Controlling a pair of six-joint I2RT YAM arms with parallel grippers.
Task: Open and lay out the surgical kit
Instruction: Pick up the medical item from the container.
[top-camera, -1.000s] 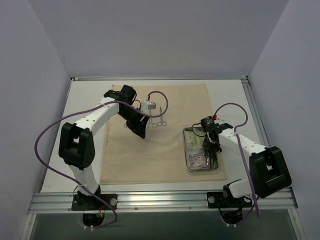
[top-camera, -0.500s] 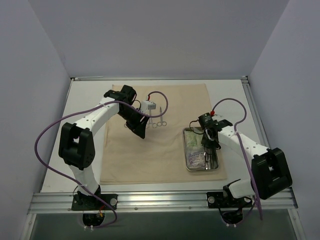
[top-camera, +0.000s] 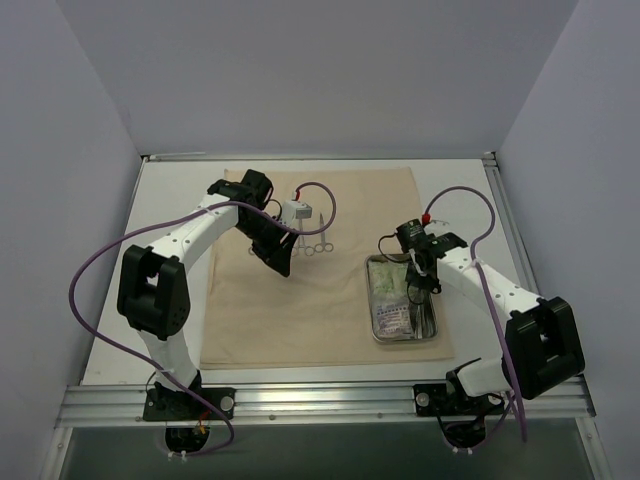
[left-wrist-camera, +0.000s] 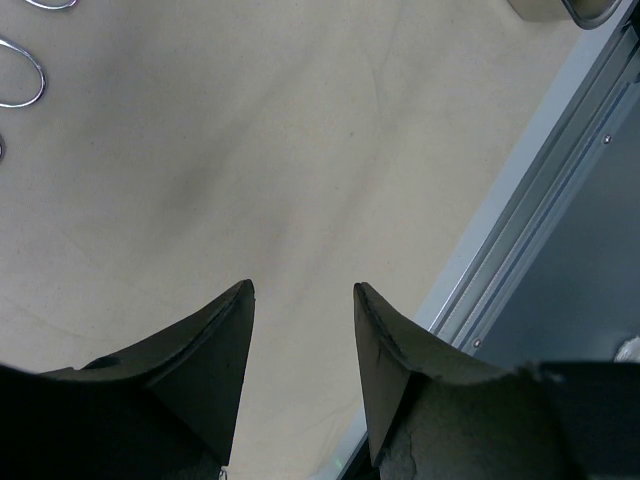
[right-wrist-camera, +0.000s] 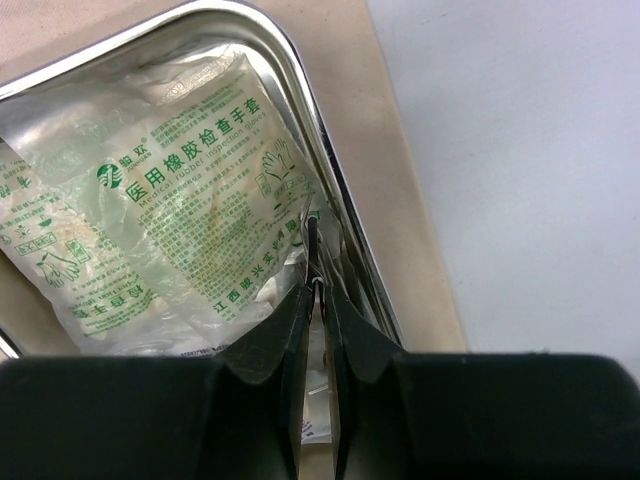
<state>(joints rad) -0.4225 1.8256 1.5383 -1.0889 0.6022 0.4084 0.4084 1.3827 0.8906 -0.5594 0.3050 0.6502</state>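
Note:
The beige cloth wrap (top-camera: 300, 310) lies spread flat on the table. Ring-handled clamps (top-camera: 318, 246) lie on it near the middle; their rings show in the left wrist view (left-wrist-camera: 22, 75). My left gripper (top-camera: 280, 265) hovers open and empty over the bare cloth (left-wrist-camera: 300, 150), its jaws (left-wrist-camera: 302, 290) apart. The steel tray (top-camera: 372, 300) sits on the cloth's right side and holds pale printed packets (right-wrist-camera: 180, 200). My right gripper (top-camera: 417, 290) is over the tray's right wall (right-wrist-camera: 330, 170), shut (right-wrist-camera: 318, 295) on a thin steel instrument (right-wrist-camera: 312, 245) that sticks out past the fingertips.
The white table (top-camera: 136, 222) shows left of the cloth and on the right (right-wrist-camera: 520, 150). An aluminium rail (top-camera: 320, 400) runs along the near edge and also shows in the left wrist view (left-wrist-camera: 540, 200). Purple cables (top-camera: 100, 260) loop off both arms.
My right gripper has shifted slightly toward the far side over the tray, still shut on the thin instrument. The left arm has not moved.

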